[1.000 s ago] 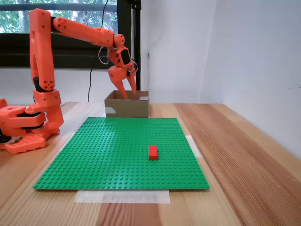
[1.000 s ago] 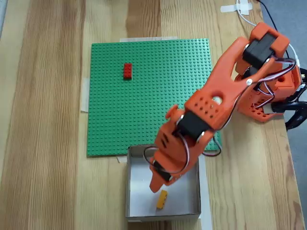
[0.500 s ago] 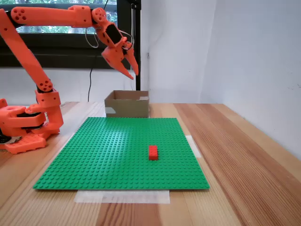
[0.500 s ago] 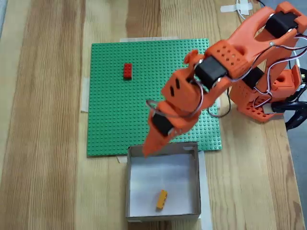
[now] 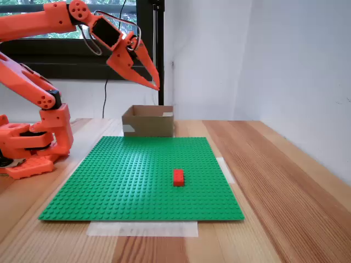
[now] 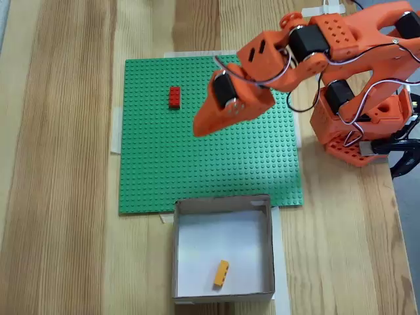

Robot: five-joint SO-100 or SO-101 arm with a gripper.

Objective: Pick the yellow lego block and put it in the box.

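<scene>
The yellow lego block [image 6: 221, 273] lies tilted on the pale floor of the brown cardboard box [image 6: 223, 201], near its lower edge in a fixed view looking down. The box [image 5: 148, 125] stands at the far edge of the green baseplate in a fixed view from the front, where its wall hides the block. My orange gripper [image 5: 157, 85] hangs high in the air, above the baseplate and apart from the box. Its fingers come together at the tips with nothing between them. Seen from above, the gripper [image 6: 198, 130] hovers over the plate's middle.
A red brick [image 6: 174, 97] sits on the green baseplate [image 6: 157, 177], also seen as the red brick [image 5: 178, 177] near the plate's front. The arm's base [image 5: 33, 142] stands at the left. A white wall runs along the right side.
The gripper rose out of the box, leaving the yellow block inside, then swung up and back over the green baseplate toward the arm's base.
</scene>
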